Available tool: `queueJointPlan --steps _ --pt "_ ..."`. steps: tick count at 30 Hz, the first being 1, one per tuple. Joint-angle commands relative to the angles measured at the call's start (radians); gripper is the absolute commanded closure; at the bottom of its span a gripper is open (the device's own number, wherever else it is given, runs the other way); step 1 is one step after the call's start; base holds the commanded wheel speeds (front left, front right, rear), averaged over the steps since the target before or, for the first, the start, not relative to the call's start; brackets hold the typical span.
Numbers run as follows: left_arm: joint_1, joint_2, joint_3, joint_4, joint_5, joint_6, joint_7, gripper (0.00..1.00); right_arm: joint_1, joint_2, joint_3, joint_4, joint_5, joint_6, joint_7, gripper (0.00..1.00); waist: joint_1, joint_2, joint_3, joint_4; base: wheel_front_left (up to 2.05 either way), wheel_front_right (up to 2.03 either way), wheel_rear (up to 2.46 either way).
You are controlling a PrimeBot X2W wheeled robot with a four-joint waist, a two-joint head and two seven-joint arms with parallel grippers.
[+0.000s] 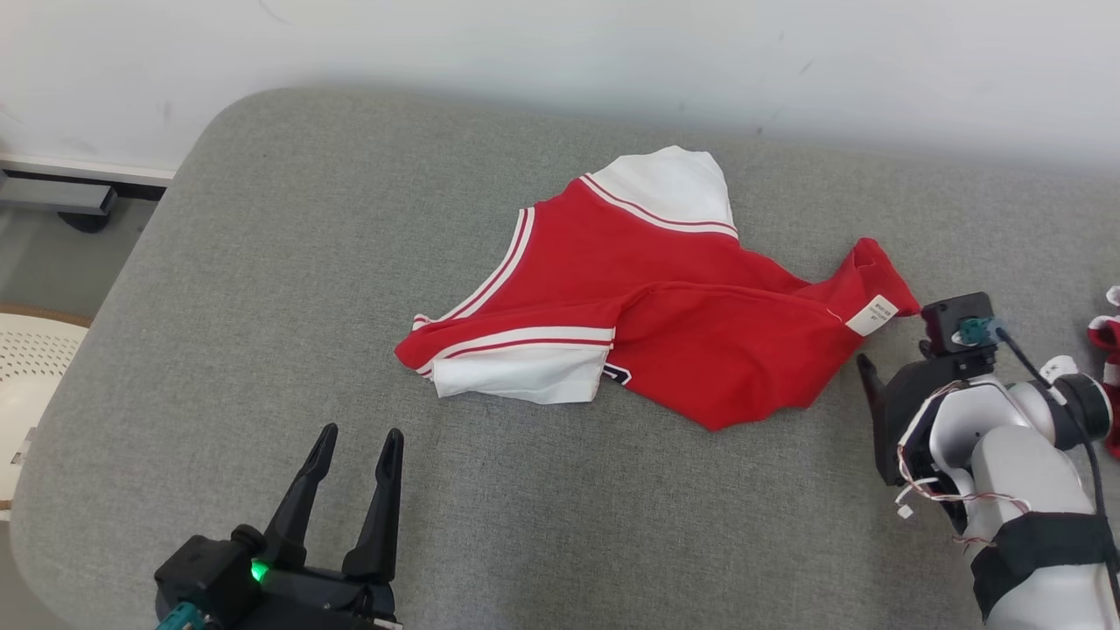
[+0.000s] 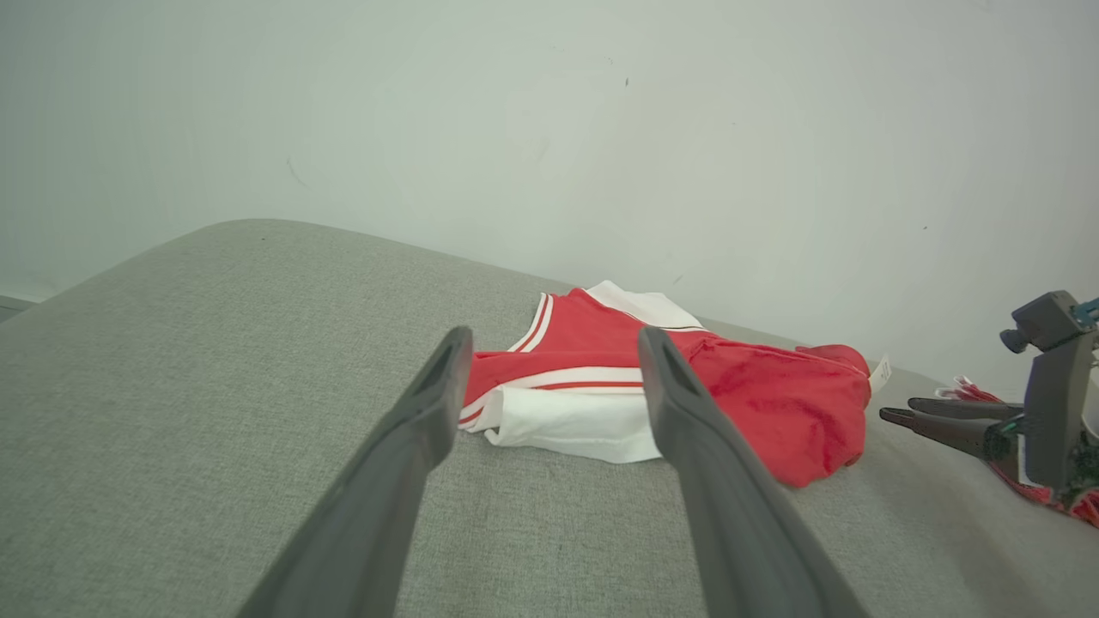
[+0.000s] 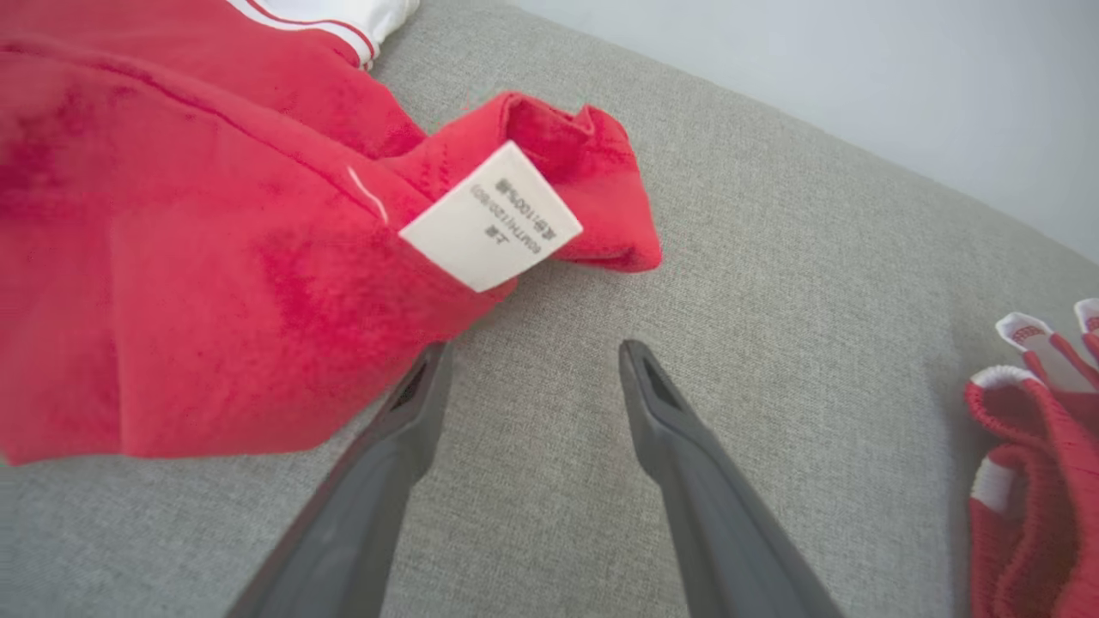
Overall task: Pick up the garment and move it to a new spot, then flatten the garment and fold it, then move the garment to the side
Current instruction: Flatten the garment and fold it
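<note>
Dark grey fingers of my right gripper stand apart with nothing between them but the bare weave of the grey padded surface. One fingertip sits right at the edge of the red cloth, and I cannot tell whether it touches. Just beyond the tips lies a bunched red corner of the garment, with a white care label folded outward on it.

The garment itself is a red top with white sleeves and red-and-white striped trim. It lies crumpled around the middle of the surface, closer to the far edge than the near one. One white sleeve points at the far edge, the other at the near edge, and the labelled corner reaches toward the right edge.

My left gripper hovers near the near edge, left of the middle. Its jaws are spread wide and empty, aimed at the nearer white sleeve but well apart from it.

At the right edge I see a second red and white knitted piece, apart from the garment. A pale wall runs behind the far edge.
</note>
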Motion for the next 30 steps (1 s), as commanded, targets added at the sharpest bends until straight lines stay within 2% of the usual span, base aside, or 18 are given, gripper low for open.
queueJointPlan --steps 1,5,11,25,27,28,29,30 --pt "0.008 0.010 0.003 -0.001 0.000 0.001 -0.005 0.00 0.016 -0.003 0.015 -0.026 0.013 -0.001 0.011 0.00 0.0001 0.0000 -0.001 0.000 0.00 0.00 0.00" --pt "0.005 0.011 -0.003 -0.004 -0.002 0.001 -0.005 0.00 0.050 -0.030 0.087 -0.115 0.032 -0.001 0.047 0.00 0.0001 0.0000 0.004 0.006 0.00 0.00 0.00" --pt "-0.007 0.013 -0.008 -0.006 -0.004 0.001 -0.005 0.00 0.051 -0.058 0.107 -0.170 0.028 -0.001 0.073 0.00 0.0001 0.0000 0.018 0.023 0.00 0.00 0.00" --pt "-0.024 0.006 -0.009 -0.020 0.006 0.001 -0.005 0.00 0.002 -0.119 0.186 -0.128 0.106 -0.001 0.057 0.02 0.0001 0.0000 0.071 0.062 0.00 0.00 0.00" --pt "-0.028 0.004 -0.008 -0.021 0.006 0.001 -0.005 0.00 -0.002 -0.125 0.194 -0.121 0.119 -0.001 0.056 0.54 0.0001 0.0000 0.079 0.065 0.00 0.00 0.00" --pt "-0.030 0.004 -0.007 -0.021 0.005 0.001 -0.005 0.00 -0.004 -0.126 0.198 -0.118 0.125 -0.001 0.056 0.84 0.0001 0.0000 0.082 0.066 0.00 0.00 0.00" --pt "-0.031 0.003 -0.006 -0.021 0.005 0.001 -0.005 0.00 -0.006 -0.126 0.201 -0.116 0.129 -0.001 0.055 1.00 0.0001 0.0000 0.085 0.067 0.00 0.00 0.00" --pt "-0.032 0.003 -0.005 -0.021 0.005 0.001 -0.005 0.00 -0.006 -0.123 0.205 -0.114 0.137 -0.001 0.057 1.00 0.0001 0.0000 0.087 0.067 0.00 0.00 0.00"
